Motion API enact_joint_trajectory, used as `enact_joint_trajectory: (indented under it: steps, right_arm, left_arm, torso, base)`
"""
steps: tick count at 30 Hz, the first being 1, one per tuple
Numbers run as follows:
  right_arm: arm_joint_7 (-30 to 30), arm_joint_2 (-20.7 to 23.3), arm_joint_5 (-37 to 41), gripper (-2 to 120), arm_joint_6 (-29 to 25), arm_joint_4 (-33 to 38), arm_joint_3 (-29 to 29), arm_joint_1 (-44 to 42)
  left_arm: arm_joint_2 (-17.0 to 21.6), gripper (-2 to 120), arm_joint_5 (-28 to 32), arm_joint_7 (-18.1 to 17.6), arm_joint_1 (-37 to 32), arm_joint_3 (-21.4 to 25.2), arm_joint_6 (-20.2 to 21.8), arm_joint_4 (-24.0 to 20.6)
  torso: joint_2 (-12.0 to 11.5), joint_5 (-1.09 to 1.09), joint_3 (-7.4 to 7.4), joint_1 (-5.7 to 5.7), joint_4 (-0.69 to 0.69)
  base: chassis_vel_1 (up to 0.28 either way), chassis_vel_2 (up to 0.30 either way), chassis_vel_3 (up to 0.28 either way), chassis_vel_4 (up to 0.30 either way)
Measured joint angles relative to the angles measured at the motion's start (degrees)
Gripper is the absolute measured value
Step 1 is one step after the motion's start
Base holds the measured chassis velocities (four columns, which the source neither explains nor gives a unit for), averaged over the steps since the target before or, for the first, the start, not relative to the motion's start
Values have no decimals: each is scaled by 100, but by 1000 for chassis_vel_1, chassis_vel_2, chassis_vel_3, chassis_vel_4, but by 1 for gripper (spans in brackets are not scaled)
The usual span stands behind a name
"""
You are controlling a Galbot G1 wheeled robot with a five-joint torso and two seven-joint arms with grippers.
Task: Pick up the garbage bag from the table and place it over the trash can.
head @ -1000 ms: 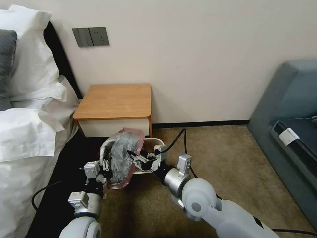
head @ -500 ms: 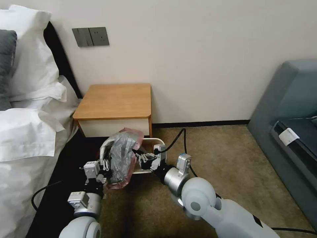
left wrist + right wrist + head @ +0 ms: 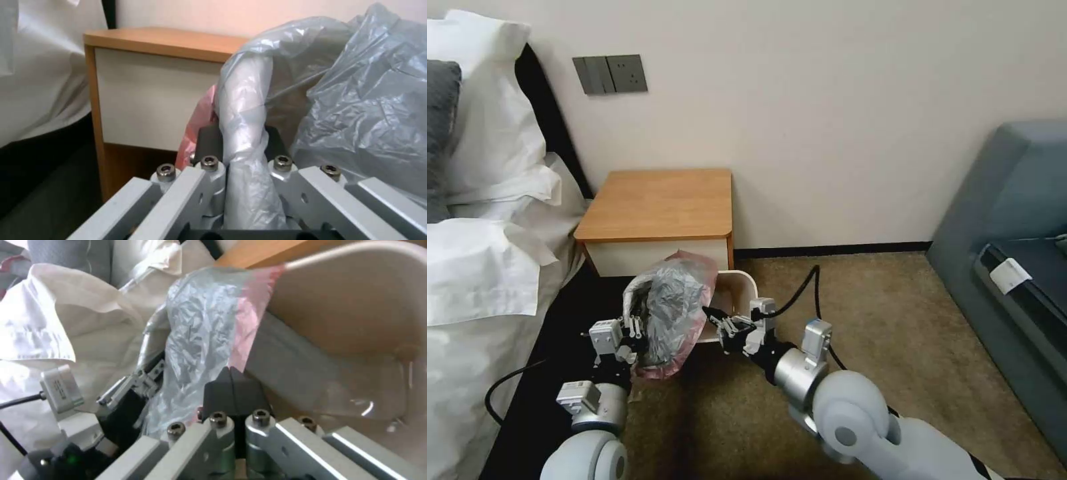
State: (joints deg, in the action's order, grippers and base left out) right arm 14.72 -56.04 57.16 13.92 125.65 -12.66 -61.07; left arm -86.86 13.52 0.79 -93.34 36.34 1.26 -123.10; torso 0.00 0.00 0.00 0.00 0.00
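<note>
Low in the head view, both arms reach up the frame from the bottom edge. Left claw [image 3: 639, 328] sits left of centre, at the near-left edge of the garbage bag [image 3: 674, 308]. Left wrist view: black pads [image 3: 209, 141] stand on either side of a gathered fold of the garbage bag [image 3: 249, 126] and squeeze it between them, so the claw pinches the plastic. A pink edge of the bag shows just beside one pad.

Right claw [image 3: 715, 317] lies just right of centre, at the bag's right side. Right wrist view: the two black fingers [image 3: 233, 393] are pressed together, with the pink-tinted edge of the garbage bag [image 3: 209, 333] meeting their tip. It appears to nip that edge; the plastic between the pads cannot be seen. The left claw [image 3: 151, 383] shows beyond the bag in this view.

Bag: crumpled silvery-grey bulk, pink at the margins, held up between the two claws at centre frame. It covers the left part of the trash can [image 3: 740, 287]. The can's cream rim and inner wall are bare on the right side. Right wrist view: the plastic hangs at the left side of the trash can [image 3: 356, 306]; the far wall is uncovered.

Carpet [image 3: 860, 320] under the can, lower centre to right.

Just behind the can: the table [image 3: 660, 203], centre frame, top bare, white drawer front facing the camera.

Left edge: bed [image 3: 480, 253] with white linen. Right edge: grey sofa [image 3: 1014, 220]. Upper left on the wall: dark switch plate [image 3: 610, 73].
</note>
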Motion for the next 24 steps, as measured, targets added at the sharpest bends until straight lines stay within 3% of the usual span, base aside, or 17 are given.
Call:
enact_joint_trajectory:
  steps: [9,15,18,24]
  right_arm:
    - [-74,2,23,0,-16,180,78,-296]
    - [-74,-147,0,17,-13,74,-62,-275]
    - [-57,-325,5,35,-16,-127,-134,-87]
    - [-59,-461,13,53,-17,-274,-218,55]
  left_arm:
    - [-10,7,45,-10,23,7,18,-60]
    - [-11,7,46,-11,-5,1,19,-119]
    - [-10,7,29,-11,-53,-18,20,-154]
    - [-35,7,-21,-11,-106,-70,18,-194]
  torso:
    - [0,0,0,0,0]
    - [0,-1,0,0,0]
    - [0,-1,0,0,0]
    - [0,-1,0,0,0]
  base:
    - [0,0,0,0]
    - [0,0,0,0]
    - [0,0,0,0]
    - [0,0,0,0]
